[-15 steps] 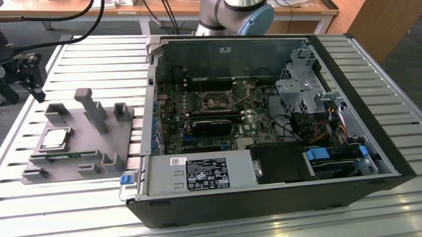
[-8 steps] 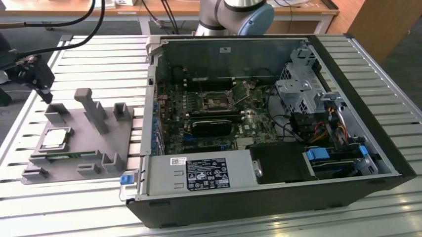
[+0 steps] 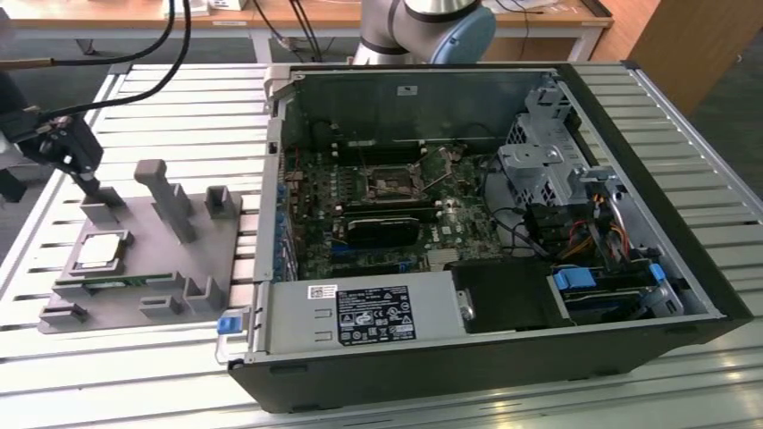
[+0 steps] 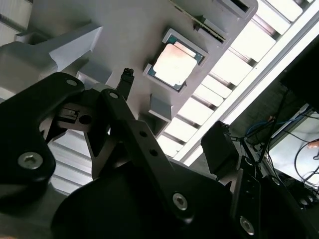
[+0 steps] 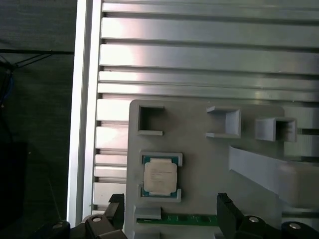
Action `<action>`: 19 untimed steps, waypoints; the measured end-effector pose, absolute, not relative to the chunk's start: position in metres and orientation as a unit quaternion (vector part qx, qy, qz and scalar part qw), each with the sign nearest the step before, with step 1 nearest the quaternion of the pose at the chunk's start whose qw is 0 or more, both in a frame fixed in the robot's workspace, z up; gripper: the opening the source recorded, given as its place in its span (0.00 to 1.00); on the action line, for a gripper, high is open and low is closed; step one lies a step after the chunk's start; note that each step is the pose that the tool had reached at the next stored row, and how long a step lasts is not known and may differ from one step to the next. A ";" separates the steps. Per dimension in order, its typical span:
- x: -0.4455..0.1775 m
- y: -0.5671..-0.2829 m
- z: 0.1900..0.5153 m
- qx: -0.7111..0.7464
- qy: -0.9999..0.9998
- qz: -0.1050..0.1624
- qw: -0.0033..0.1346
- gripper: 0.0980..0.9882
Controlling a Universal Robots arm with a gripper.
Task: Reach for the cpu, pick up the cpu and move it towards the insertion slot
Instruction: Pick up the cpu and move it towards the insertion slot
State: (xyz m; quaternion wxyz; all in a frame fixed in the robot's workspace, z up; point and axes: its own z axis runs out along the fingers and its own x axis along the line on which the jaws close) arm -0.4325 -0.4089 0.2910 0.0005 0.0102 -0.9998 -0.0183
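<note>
Step in hand: the reach. Pick not begun.

The tool (image 3: 86, 183) hangs over the far end of the grey fixture (image 3: 167, 268), at the exterior view's left, on the slatted worktop (image 3: 179, 107). It holds nothing. In the first wrist view its fingers (image 5: 225, 209) stand wide apart, with a gap broader than the cpu (image 5: 159, 177), which lies ahead of that gap.

The cpu lies flat in its square seat in the fixture, silvery top up and untouched. In the exterior view it sits just on the near side of the tool. A green memory stick (image 5: 192, 218) lies in a groove just beside the seat.

The slot (image 3: 391, 185) is on the board (image 3: 322, 192) inside the open case (image 3: 477, 366). It is well apart from the fixture, toward the exterior view's right.

The tips stand well above the chip. They are clear of it, since the second wrist view shows the cpu (image 4: 174, 62) beyond a fingertip (image 4: 128, 74) with nothing touching it.

Judgement on what the next move calls for:
- The tool must be centred over the chip and squared to two opposite edges.
- The descent must be long, because the part is thin and sits low.
- The seat's raised corners leave little room, so the pads must meet the bare edges between them.
- The pads must keep off the memory stick.
</note>
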 end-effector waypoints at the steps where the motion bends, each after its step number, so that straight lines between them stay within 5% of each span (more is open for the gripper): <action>1: -0.433 -0.410 0.289 0.010 -1.000 -0.018 0.000 0.81; 19: -0.433 -0.431 0.272 0.010 -1.000 -0.018 0.000 0.81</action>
